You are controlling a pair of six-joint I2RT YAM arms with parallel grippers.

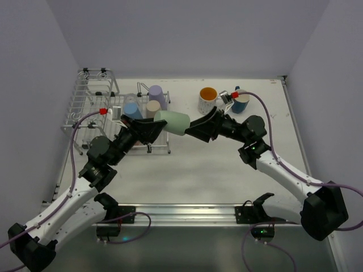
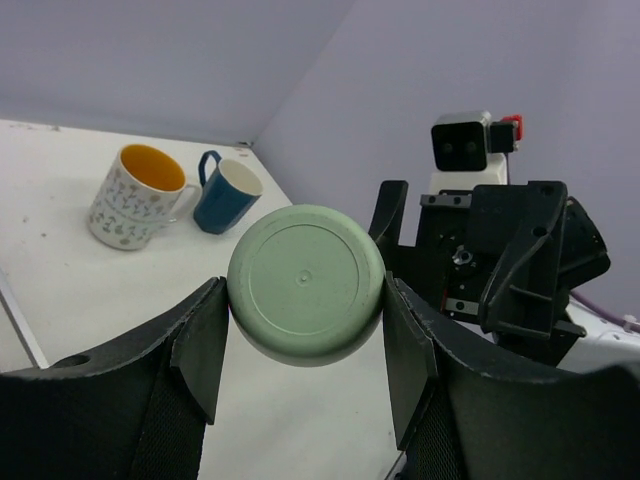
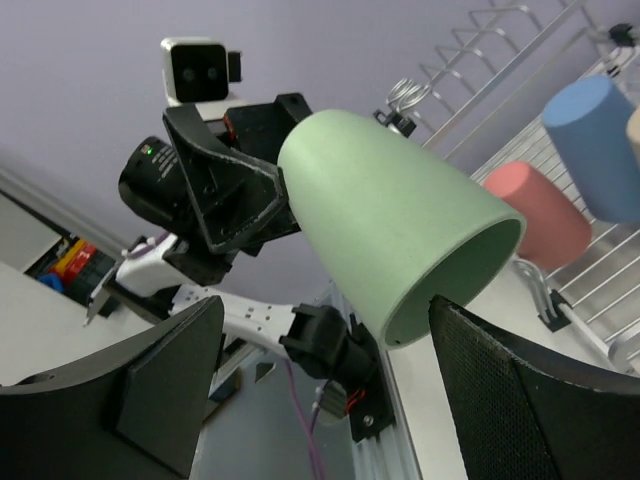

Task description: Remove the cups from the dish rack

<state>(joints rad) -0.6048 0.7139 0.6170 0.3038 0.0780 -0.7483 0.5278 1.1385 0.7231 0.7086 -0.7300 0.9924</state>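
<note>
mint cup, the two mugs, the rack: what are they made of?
mint cup: likely plastic, matte; there is a moulding dot at the centre of its base.
speckled mug and dark blue mug: probably glazed ceramic, with thick walls and a slight sheen.
dish rack: thin pale wire, so coated or plated metal; which one I cannot tell.

Dish rack (image 1: pixel 85 113): far-left on worktop (image 1: pixel 198 175).
Racked cups (image 1: pixel 153 101): at rack's right end.
Raised cup (image 1: pixel 173 122): in left gripper (image 1: pixel 160 129), right of rack.
Mugs (image 1: pixel 208 100): side by side, further right.
</note>
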